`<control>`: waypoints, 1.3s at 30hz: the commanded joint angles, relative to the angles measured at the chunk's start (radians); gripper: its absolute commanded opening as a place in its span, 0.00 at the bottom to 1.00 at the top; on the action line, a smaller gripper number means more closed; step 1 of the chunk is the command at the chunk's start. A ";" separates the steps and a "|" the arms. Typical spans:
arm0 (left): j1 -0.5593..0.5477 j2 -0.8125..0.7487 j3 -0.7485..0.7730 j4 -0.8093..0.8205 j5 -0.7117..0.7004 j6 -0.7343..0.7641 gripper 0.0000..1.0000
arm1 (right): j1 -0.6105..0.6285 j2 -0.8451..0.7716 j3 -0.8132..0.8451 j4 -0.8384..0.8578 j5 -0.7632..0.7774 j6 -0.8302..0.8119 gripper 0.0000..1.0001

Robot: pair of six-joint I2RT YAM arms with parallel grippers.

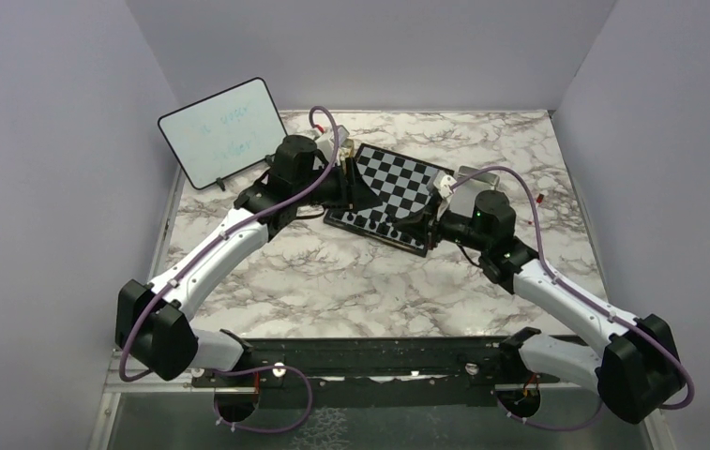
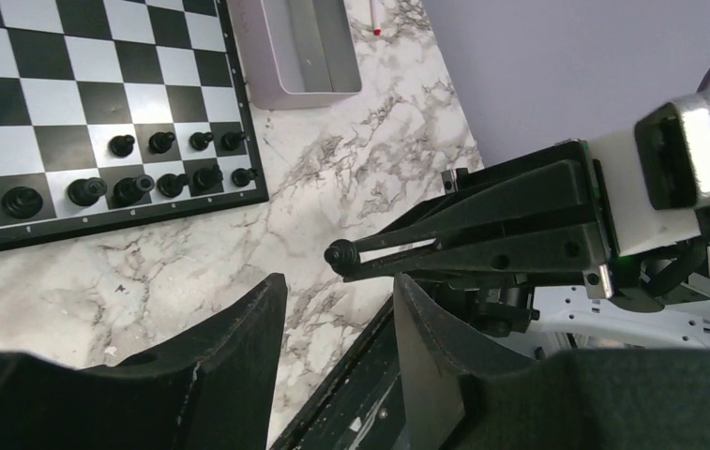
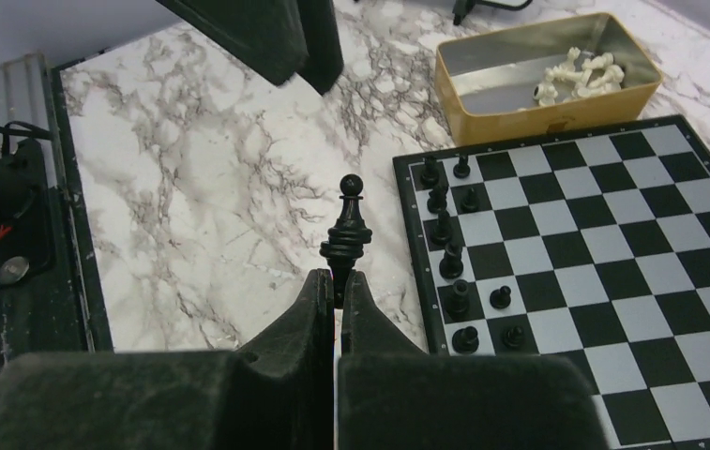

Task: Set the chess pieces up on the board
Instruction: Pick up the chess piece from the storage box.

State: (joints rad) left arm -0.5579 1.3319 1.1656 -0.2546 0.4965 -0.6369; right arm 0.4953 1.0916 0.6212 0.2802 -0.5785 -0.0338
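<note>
Right gripper (image 3: 336, 283) pinches a black chess piece (image 3: 346, 228)

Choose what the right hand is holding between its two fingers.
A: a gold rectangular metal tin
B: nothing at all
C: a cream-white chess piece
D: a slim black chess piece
D: the right wrist view shows the right hand shut on the foot of a slim black chess piece, which stands up from its fingertips.

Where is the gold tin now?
Right wrist view, upper right: the gold tin sits on the marble table just beyond the chessboard, holding white pieces.
</note>
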 commanded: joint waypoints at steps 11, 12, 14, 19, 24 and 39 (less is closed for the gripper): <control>0.000 0.085 0.055 0.033 0.171 -0.055 0.43 | 0.041 -0.021 0.015 0.075 -0.053 -0.011 0.01; 0.000 0.090 0.055 0.036 0.178 -0.056 0.42 | 0.042 -0.022 0.016 0.074 -0.052 -0.011 0.01; 0.000 0.097 0.054 0.042 0.189 -0.059 0.40 | 0.046 -0.022 0.018 0.074 -0.052 -0.011 0.01; 0.000 0.105 0.047 0.052 0.198 -0.060 0.32 | 0.052 -0.018 0.020 0.068 -0.047 -0.012 0.01; 0.000 0.113 0.043 0.057 0.201 -0.060 0.28 | 0.057 -0.014 0.028 0.055 -0.043 -0.016 0.01; 0.000 0.122 0.042 0.029 0.191 -0.017 0.19 | 0.062 -0.002 0.031 0.044 -0.017 -0.009 0.01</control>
State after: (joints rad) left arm -0.5575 1.4479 1.1847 -0.2256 0.6689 -0.6834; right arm 0.5495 1.0851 0.6216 0.3195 -0.6067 -0.0425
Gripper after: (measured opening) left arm 0.213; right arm 0.034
